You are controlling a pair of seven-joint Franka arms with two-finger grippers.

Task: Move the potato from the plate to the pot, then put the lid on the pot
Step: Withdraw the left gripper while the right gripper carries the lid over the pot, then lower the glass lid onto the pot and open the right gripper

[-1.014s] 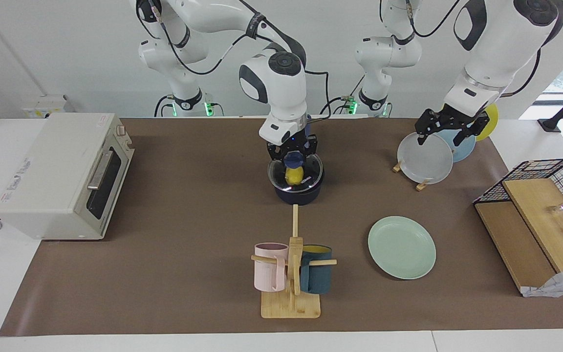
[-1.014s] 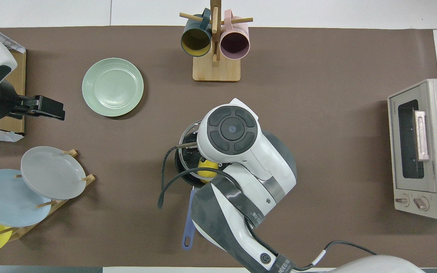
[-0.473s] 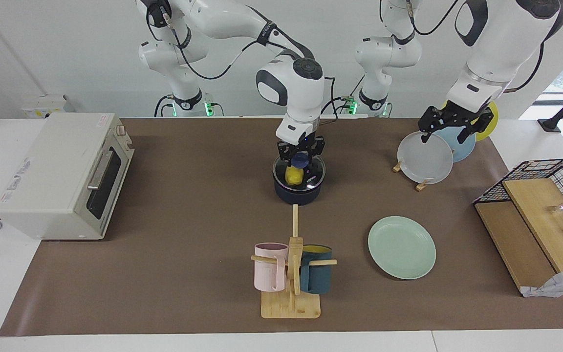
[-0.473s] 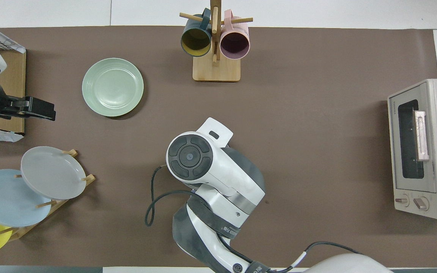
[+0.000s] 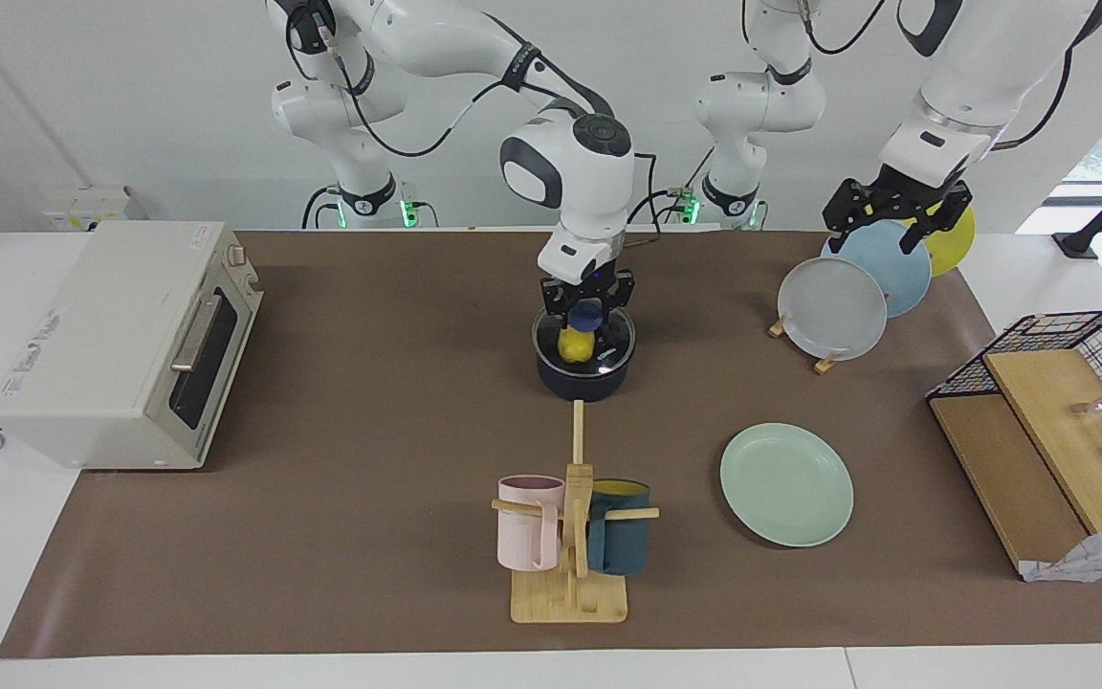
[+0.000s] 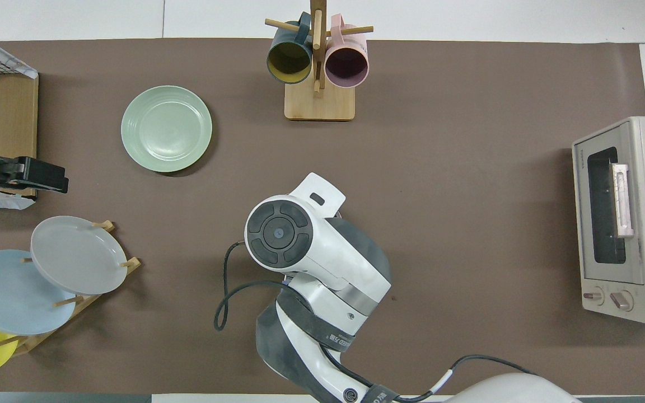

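The dark navy pot (image 5: 584,385) stands mid-table with the yellow potato (image 5: 573,344) inside it, seen through the clear glass lid (image 5: 612,350). The lid lies level at the pot's rim. My right gripper (image 5: 586,309) is shut on the lid's dark blue knob. In the overhead view the right arm hides pot, lid and potato. The mint-green plate (image 5: 786,484) (image 6: 166,128) lies bare, farther from the robots, toward the left arm's end. My left gripper (image 5: 895,218) (image 6: 54,177) hangs open and holds nothing, raised over the plate rack.
A rack (image 5: 828,362) holding grey, light blue and yellow plates stands near the left arm. A wire basket with wooden boards (image 5: 1068,421) sits at that table end. A toaster oven (image 5: 121,344) is at the right arm's end. A mug stand (image 5: 570,536) stands farther out than the pot.
The right gripper brought the tilted lid level and lowered it to the pot's rim. The left gripper rose and drew back over the plate rack.
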